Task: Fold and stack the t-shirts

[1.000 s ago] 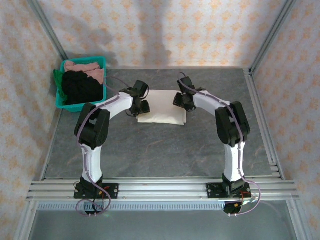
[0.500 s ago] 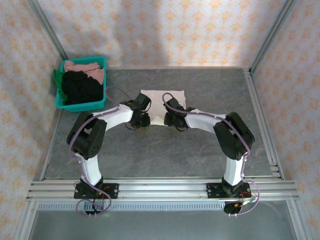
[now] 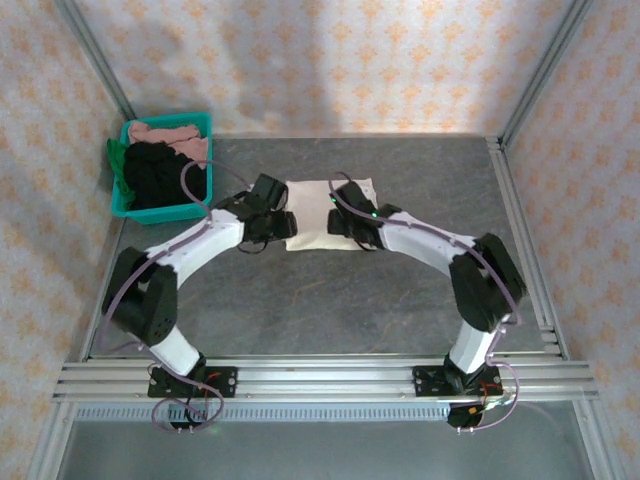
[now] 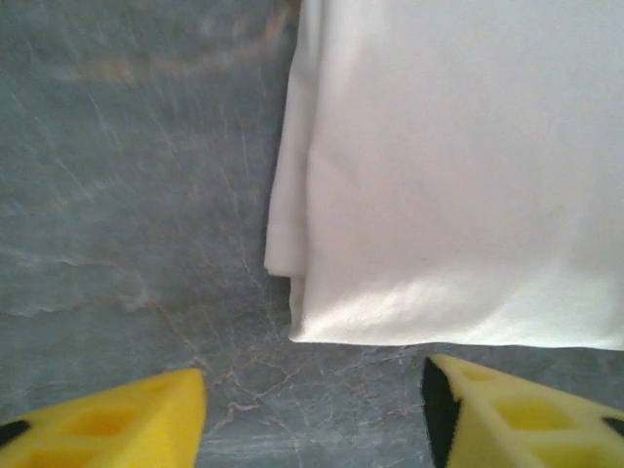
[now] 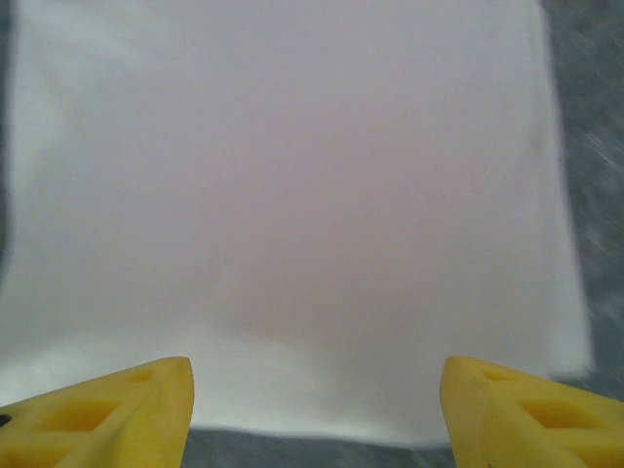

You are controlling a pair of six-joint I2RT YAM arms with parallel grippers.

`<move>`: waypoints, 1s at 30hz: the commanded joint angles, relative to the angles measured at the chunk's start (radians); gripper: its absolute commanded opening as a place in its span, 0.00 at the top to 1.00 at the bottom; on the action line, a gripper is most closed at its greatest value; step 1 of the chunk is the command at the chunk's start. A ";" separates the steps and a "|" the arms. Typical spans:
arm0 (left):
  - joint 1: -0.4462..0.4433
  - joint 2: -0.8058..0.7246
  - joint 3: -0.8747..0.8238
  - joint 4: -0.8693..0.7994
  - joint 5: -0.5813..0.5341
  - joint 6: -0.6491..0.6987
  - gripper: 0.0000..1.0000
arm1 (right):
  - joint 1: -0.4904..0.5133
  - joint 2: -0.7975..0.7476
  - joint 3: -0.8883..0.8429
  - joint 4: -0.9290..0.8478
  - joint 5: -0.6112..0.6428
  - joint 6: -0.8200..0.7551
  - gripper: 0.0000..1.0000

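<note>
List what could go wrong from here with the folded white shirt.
The white shirt shows layers sticking out unevenly at its left edge, so the fold may slump open. The open left hand and right hand hover close to it; a finger might snag and drag it. The shirts heaped in the teal bin look tangled; lifting one may pull others out.

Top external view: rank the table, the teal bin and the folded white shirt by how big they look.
1. Table, by far the largest.
2. Teal bin.
3. Folded white shirt, somewhat smaller than the bin, though its sides are partly hidden.
</note>
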 commanded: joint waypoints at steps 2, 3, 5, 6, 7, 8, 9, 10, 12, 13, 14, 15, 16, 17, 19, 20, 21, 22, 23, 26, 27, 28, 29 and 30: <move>0.045 -0.124 -0.073 -0.037 -0.096 -0.006 0.16 | 0.001 0.226 0.231 -0.164 0.071 -0.046 0.33; 0.060 -0.151 -0.096 -0.034 -0.107 -0.012 0.09 | 0.001 0.276 0.291 -0.212 0.091 -0.043 0.33; 0.085 -0.189 -0.135 -0.031 -0.114 -0.016 0.02 | 0.001 0.346 0.369 -0.295 0.134 -0.025 0.34; 0.098 -0.204 -0.148 -0.032 -0.112 -0.015 0.00 | 0.000 0.373 0.392 -0.333 0.156 -0.013 0.34; 0.106 -0.212 -0.157 -0.034 -0.112 -0.014 0.00 | -0.003 0.389 0.402 -0.356 0.163 -0.005 0.34; 0.114 -0.220 -0.163 -0.039 -0.113 -0.010 0.00 | -0.010 0.400 0.404 -0.375 0.160 0.006 0.33; 0.120 -0.227 -0.169 -0.041 -0.114 -0.007 0.00 | -0.020 0.399 0.396 -0.384 0.150 0.008 0.33; 0.124 -0.230 -0.172 -0.043 -0.114 -0.005 0.00 | -0.030 0.394 0.383 -0.383 0.142 0.000 0.33; 0.129 -0.236 -0.176 -0.046 -0.112 0.004 0.00 | -0.059 0.377 0.354 -0.389 0.143 -0.029 0.32; 0.130 -0.235 -0.175 -0.046 -0.109 0.008 0.00 | -0.078 0.374 0.353 -0.408 0.149 -0.045 0.32; 0.132 -0.235 -0.174 -0.048 -0.109 0.011 0.00 | -0.100 0.369 0.349 -0.422 0.152 -0.074 0.31; 0.134 -0.237 -0.173 -0.050 -0.108 0.016 0.00 | -0.128 0.367 0.343 -0.429 0.149 -0.120 0.31; 0.136 -0.237 -0.172 -0.051 -0.109 0.019 0.00 | -0.152 0.366 0.342 -0.435 0.148 -0.162 0.31; 0.139 -0.238 -0.171 -0.051 -0.109 0.024 0.00 | -0.183 0.368 0.336 -0.433 0.146 -0.212 0.31; 0.145 -0.238 -0.164 -0.054 -0.109 0.030 0.00 | -0.246 0.388 0.372 -0.484 0.137 -0.270 0.31; 0.148 -0.236 -0.158 -0.056 -0.109 0.030 0.00 | -0.287 0.396 0.386 -0.489 0.125 -0.290 0.30; 0.150 -0.237 -0.153 -0.057 -0.110 0.030 0.00 | -0.335 0.409 0.403 -0.487 0.119 -0.302 0.31; 0.153 -0.236 -0.148 -0.057 -0.112 0.030 0.00 | -0.375 0.423 0.417 -0.482 0.122 -0.307 0.31; 0.155 -0.237 -0.144 -0.057 -0.112 0.030 0.00 | -0.416 0.445 0.442 -0.492 0.124 -0.307 0.31; 0.160 -0.238 -0.132 -0.063 -0.121 0.061 0.00 | -0.519 0.513 0.539 -0.515 0.104 -0.317 0.32; 0.161 -0.237 -0.129 -0.065 -0.123 0.065 0.00 | -0.547 0.533 0.570 -0.511 0.090 -0.318 0.32; 0.162 -0.237 -0.125 -0.069 -0.128 0.068 0.00 | -0.569 0.552 0.603 -0.517 0.084 -0.315 0.32; 0.162 -0.236 -0.123 -0.073 -0.132 0.068 0.00 | -0.591 0.577 0.644 -0.527 0.083 -0.315 0.33; 0.164 -0.235 -0.121 -0.075 -0.136 0.068 0.00 | -0.610 0.602 0.683 -0.530 0.104 -0.312 0.32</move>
